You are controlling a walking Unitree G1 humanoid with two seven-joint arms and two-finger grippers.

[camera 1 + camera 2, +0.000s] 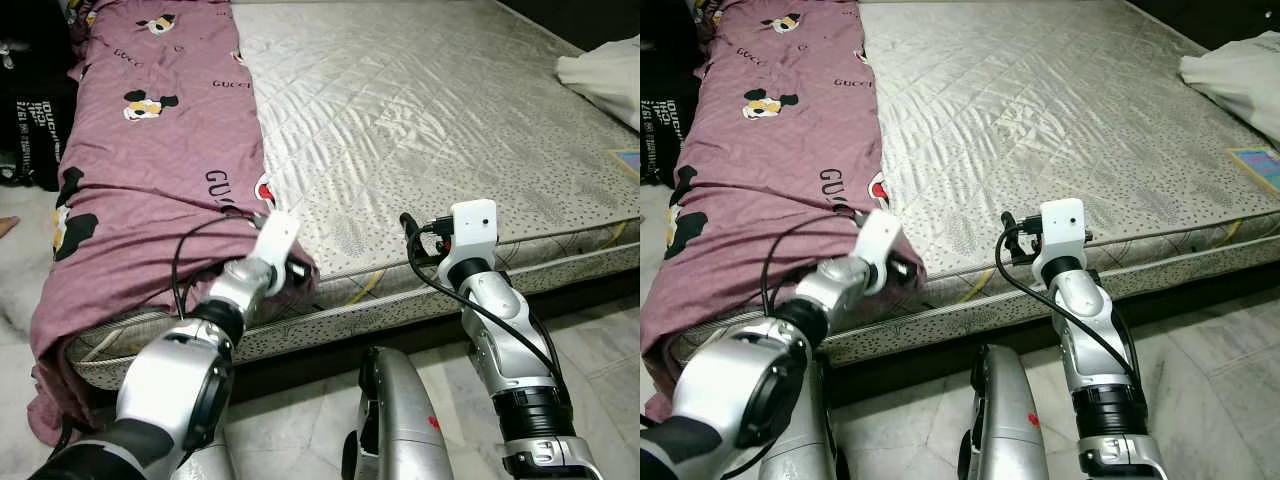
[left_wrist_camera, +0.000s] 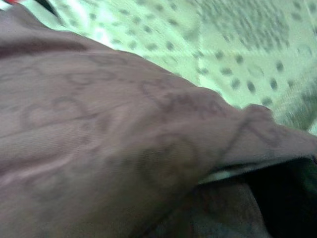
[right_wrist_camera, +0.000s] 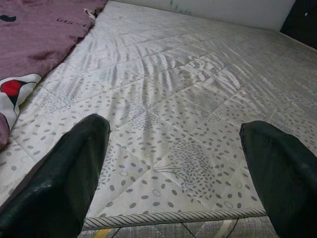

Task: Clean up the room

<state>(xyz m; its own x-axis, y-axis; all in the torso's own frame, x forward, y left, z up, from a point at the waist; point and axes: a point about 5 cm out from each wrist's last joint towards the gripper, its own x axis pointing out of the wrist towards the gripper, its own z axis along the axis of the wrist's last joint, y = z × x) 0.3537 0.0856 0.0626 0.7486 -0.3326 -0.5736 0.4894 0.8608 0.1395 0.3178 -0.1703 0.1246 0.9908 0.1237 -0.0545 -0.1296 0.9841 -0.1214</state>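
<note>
Pale tiled floor (image 1: 600,340) runs under a low bed, its quilted mattress (image 1: 420,110) bare across most of its width, and the robot stands at the foot of it with both arms raised toward the near edge.

The left pincer (image 1: 292,268) is pushed right into the near corner of the purple bedsheet (image 1: 150,150), the one printed with cartoon mice and lettering. Cloth bunches over its tip, so I cannot tell whether its fingers are apart or clamped on the fabric; the left wrist view is pressed up against purple folds with the dotted mattress behind. The right pincer (image 3: 173,173) hovers just over the foot edge of the mattress, its 2 black fingers (image 3: 59,173) spread wide with nothing between them, the piped mattress border lying below the gap.

From there outward, the bedsheet lies heaped in a long strip along the robot's left side of the bed, spilling over that side toward the floor, well apart from the right pincer. A white cloth (image 1: 605,75) sits at the far right edge, and a black bag (image 1: 35,130) stands on the floor at the far left.

My guess is the step in hand is taking hold of the sheet's corner so it can be drawn across the bare mattress. The next move would call for a firm pinch on that corner, then a steady pull to the robot's right, with the right pincer free to catch the hem.
</note>
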